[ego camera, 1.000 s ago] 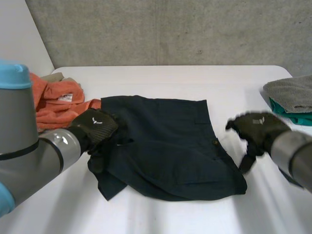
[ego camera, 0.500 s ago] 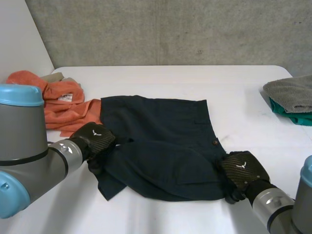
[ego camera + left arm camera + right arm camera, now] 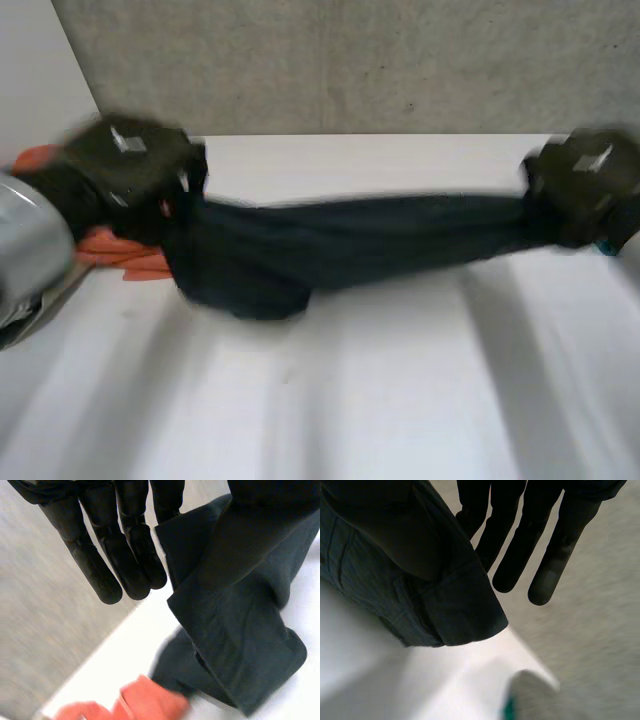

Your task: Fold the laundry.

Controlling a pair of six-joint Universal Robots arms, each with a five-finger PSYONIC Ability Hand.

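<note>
the dark navy garment stretches across the frame's upper middle, long axis left to right, sagging toward the white table near its left end. left hand at upper left and right hand at upper right each grip an end (fingers straight, cloth caught thumb-side).

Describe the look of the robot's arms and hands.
Both hands are black-fingered with dark olive-brown backs. The left hand and the right hand each carry a small pale mark on the back. The left hand's fingers and the right hand's fingers are long, thick and smooth, with rounded tips. The left arm is a grey cylinder.
</note>
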